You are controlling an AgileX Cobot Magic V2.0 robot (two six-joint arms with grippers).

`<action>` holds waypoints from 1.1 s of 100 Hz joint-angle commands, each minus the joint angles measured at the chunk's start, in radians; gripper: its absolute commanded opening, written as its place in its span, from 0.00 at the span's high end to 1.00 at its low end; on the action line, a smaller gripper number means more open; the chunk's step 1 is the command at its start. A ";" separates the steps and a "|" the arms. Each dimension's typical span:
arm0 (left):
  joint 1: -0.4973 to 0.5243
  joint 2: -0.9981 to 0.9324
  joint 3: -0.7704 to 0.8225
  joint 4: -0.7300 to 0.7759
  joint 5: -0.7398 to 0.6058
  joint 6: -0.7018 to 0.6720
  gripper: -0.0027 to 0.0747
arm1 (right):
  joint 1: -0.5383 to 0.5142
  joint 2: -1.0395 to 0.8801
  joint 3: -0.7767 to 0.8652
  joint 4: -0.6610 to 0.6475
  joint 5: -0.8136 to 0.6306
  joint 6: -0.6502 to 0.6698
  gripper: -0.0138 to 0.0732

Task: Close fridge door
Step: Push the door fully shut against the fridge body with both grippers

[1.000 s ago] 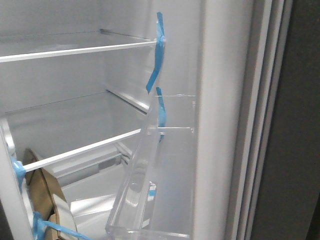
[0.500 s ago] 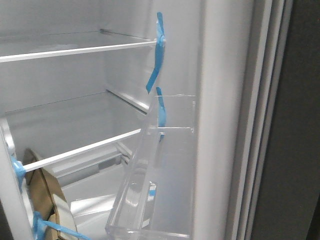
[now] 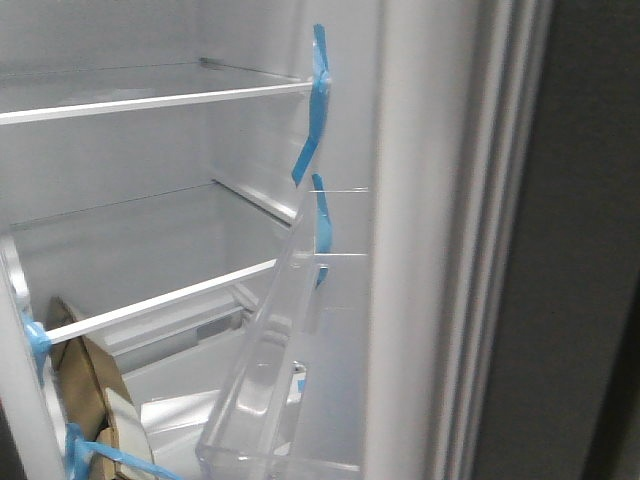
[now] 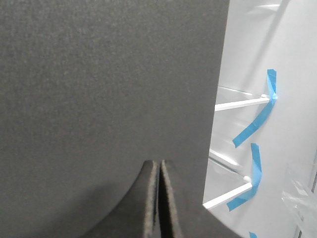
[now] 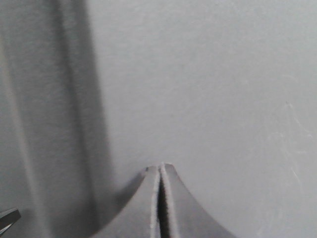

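Two grippers: you see both with jaws pressed together, nothing between them; left gripper [image 4: 158, 166] at the bottom centre of its wrist view, right gripper [image 5: 160, 168] at the bottom centre of its own.
Door: door [image 3: 440, 240] fills the right half of the front view, long axis upright, running off the frame top and bottom.
Door facing: its white lining and edge ribs turn toward the fridge interior at left; the dark outer face [image 3: 590, 250] is at far right.
Bin: clear bin [image 3: 285, 380] on the lining, lower centre, its bottom cut off by the frame.
Tape: blue tape [image 3: 316, 100] at upper centre, by the shelf end.
Shelves: two white-edged shelves [image 3: 150, 100] cross the left half.
Hidden: neither arm shows in the front view; you cannot tell from it where the grippers meet the door.
Left wrist view: a dark slab [image 4: 99, 89] blocks most of the frame; shelves and tape show only at right.
Right wrist view: a plain grey surface [image 5: 208, 84], blurred, too close to identify.
Lower left, front view: a brown cardboard piece [image 3: 85, 390], partly cut off.
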 commanded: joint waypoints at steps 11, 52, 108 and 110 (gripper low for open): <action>-0.002 0.019 0.028 -0.002 -0.077 -0.003 0.99 | 0.025 0.085 -0.074 0.000 -0.097 0.003 0.93; -0.002 0.019 0.028 -0.002 -0.077 -0.003 0.99 | 0.066 0.363 -0.290 0.000 -0.101 0.003 0.93; -0.002 0.019 0.028 -0.002 -0.077 -0.003 0.99 | 0.067 0.863 -0.655 0.000 -0.237 0.003 0.93; -0.002 0.019 0.028 -0.002 -0.077 -0.003 0.99 | 0.067 0.881 -0.666 0.000 -0.246 0.003 0.93</action>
